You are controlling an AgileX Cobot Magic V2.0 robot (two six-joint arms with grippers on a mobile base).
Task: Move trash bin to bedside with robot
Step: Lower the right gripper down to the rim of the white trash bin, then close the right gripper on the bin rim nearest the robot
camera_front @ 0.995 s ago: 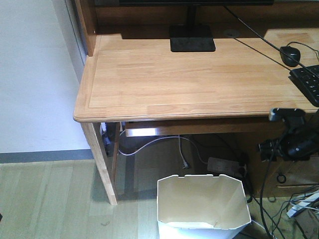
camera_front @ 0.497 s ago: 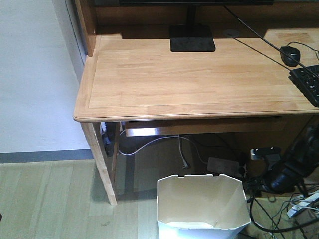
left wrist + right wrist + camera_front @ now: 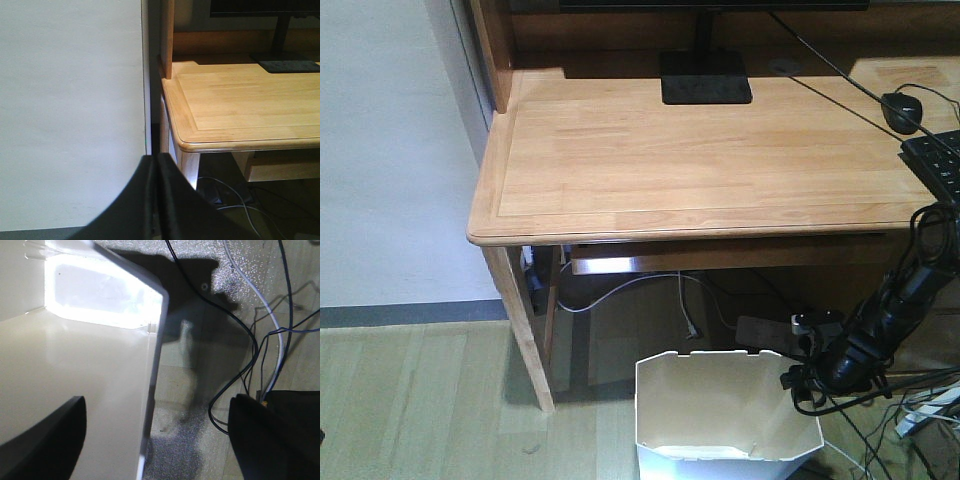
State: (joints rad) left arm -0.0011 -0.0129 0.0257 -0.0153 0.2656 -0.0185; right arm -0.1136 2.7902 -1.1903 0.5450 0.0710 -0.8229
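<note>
One trash bin upright, mouth up | right jaws wide astride its wall | left jaws closed, empty

Only thing that's moved in the last second is the right arm. It was up under the front edge of the desk, way out at 3 o'clock. Now it's swung down toward 7 o'clock and come in low. The right gripper went from hanging well clear of the trash bin to sitting right at the bin's 3 o'clock rim, jaws spread, one on each side of the thin wall.
</note>
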